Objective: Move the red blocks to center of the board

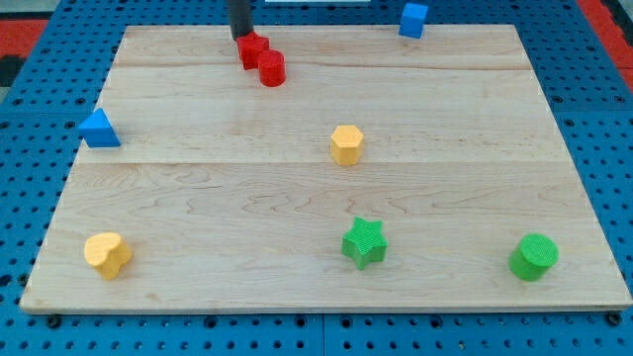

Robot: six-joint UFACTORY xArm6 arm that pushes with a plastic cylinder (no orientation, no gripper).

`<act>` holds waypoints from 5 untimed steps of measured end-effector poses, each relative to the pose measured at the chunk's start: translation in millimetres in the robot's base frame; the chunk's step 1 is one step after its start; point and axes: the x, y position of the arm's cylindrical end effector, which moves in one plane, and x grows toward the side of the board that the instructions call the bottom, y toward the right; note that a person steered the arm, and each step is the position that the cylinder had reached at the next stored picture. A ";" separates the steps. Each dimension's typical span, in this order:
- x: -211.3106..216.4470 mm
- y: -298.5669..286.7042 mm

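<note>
While the rod's tip (241, 37) touches the red star block (253, 50) at its 11 o'clock, the red cylinder (272, 68) sits against that block at 5. Risk: an off-line push splits the pair, the cylinder slipping aside. The rod has no jaws to hold either.

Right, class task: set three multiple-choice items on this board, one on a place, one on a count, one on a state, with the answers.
1. Where are the red blocks? A view's top B view's bottom C centre
2. How many green blocks? A one B two C three
3. My tip is: A at the red blocks B beside the star C out of view

Answers: 1 A, red block and red cylinder sit near the top edge. 2 B, green star and green cylinder. 3 A, my tip meets the red block from above.
</note>
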 end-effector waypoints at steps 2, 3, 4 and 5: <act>42.6 4.8; 43.0 0.4; 43.0 0.4; 48.2 1.1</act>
